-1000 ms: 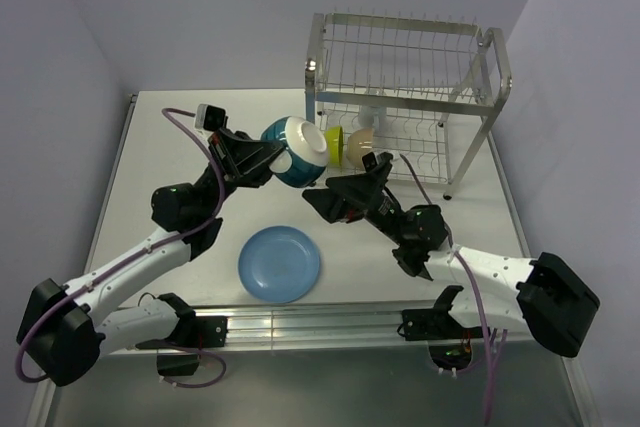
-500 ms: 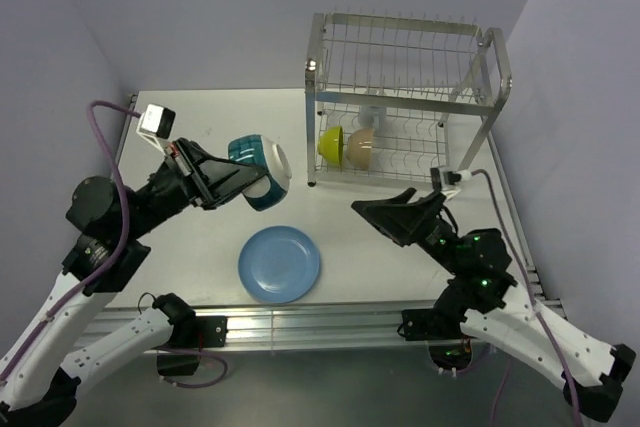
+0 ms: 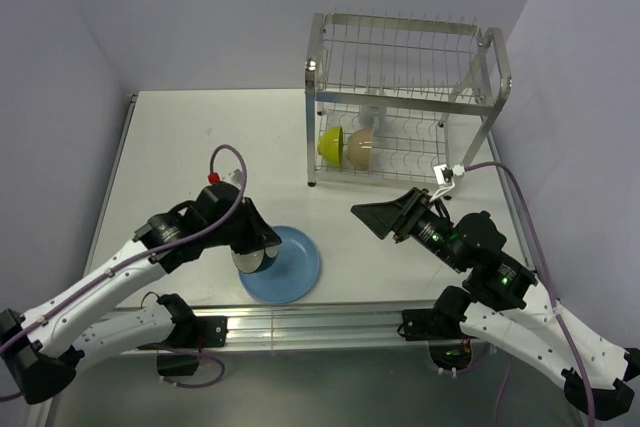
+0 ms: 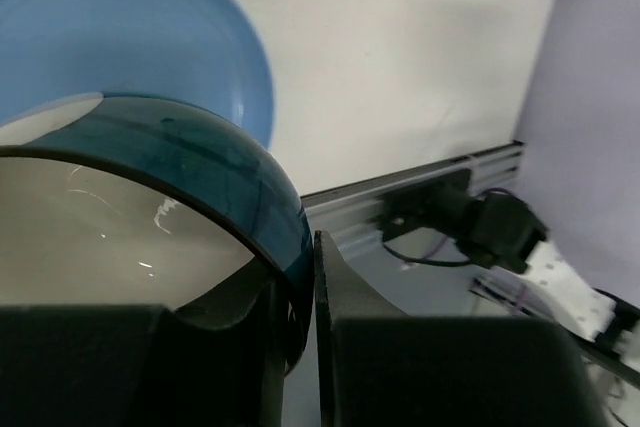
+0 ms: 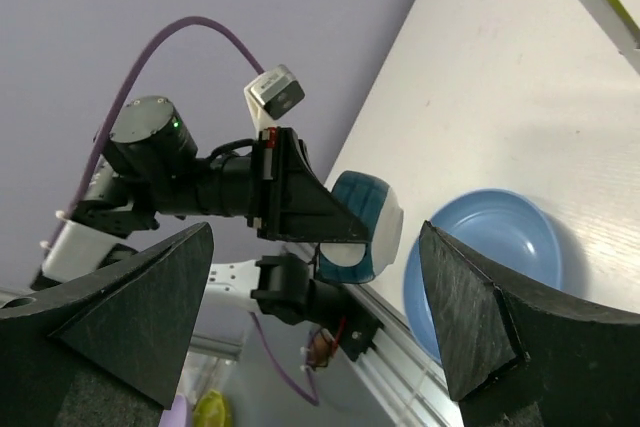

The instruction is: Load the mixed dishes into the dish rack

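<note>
**Operator:** What is hidden from me here?

**Spotter:** In your top view the left end effector sits mostly under its own wrist. The dark bowl with white inside shows there only as a dim round shape. Your left wrist view cuts that bowl off at the left and bottom edges, and the fingers are black blurs up close. In the dish rack, the pale blue-grey mug is a faint shape behind the wires of the lower tier. You cannot make out how it stands.

**Operator:** Where is the bowl relative to the end effectors?

**Spotter:** Your left end effector is clamped on the bowl's rim, one finger inside on the white and one outside on the dark wall. The bowl is over the left part of the large round blue plate, which lies flat on the table near the front edge. You cannot tell whether bowl and plate touch. Your right end effector holds nothing. Its fingers are spread wide above the table between plate and rack, pointing toward the bowl and well apart from it. The lime-green bowl and cream bowl stand on edge side by side at the left end of the rack's lower tier.
</note>
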Controlling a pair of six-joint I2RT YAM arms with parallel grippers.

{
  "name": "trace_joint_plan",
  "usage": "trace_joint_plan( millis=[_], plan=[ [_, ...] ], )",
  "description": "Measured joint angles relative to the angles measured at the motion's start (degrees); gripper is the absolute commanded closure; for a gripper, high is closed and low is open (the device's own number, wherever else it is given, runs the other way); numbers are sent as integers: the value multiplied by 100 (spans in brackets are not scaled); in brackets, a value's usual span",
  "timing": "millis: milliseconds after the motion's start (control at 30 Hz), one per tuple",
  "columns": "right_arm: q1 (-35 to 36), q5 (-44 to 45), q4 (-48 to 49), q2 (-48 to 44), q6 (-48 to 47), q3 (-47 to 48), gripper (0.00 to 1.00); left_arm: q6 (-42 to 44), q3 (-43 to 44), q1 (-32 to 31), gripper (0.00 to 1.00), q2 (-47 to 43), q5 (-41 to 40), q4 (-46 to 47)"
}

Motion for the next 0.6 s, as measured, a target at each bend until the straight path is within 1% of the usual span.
trace_joint_plan(
  millis=[100,200,367,600],
  plan=[
    [0,15,-105,-13,-96,0,9,44,13,-291,100,323,-354,-72],
    [0,42,-181,-42,-146,0,9,83,107,-570,100,944,-693,-96],
    [0,116,-339,-212,-249,0,9,166,337,-942,100,1967,-1032,-151],
    [0,219,-490,-461,-363,0,9,282,702,-1152,100,2992,-1414,-315]
  ],
)
